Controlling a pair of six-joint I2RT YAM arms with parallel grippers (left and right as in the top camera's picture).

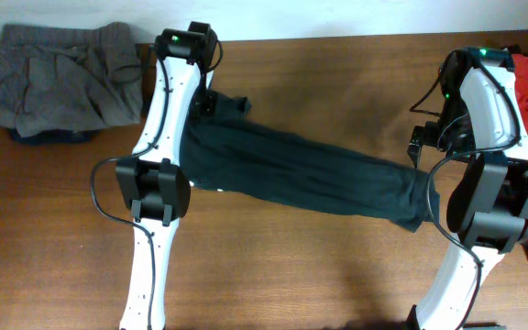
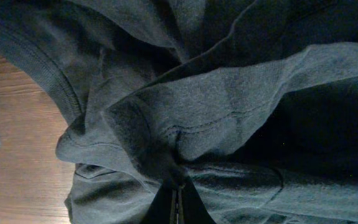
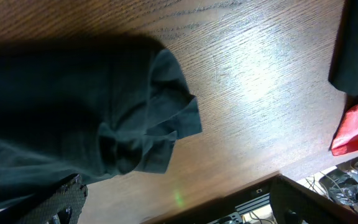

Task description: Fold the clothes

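The brown wooden table (image 1: 319,275) shows open wood toward six o'clock. My left claw (image 2: 178,200) pinches the stretched soft black T-shirt (image 1: 301,170); my right claw (image 1: 421,145) gapes wide at its three o'clock end.

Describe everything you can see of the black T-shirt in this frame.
The black T-shirt looks like soft, matte knit. It is bunched into a long wrinkled band lying diagonally across the wooden table, from upper left to lower right in the overhead view. No lettering or tag shows. Close up, stitched seams and hems are visible among deep folds. The left pincer is shut on a fold at its left end. The right end rests crumpled on the wood, its hem curled over.
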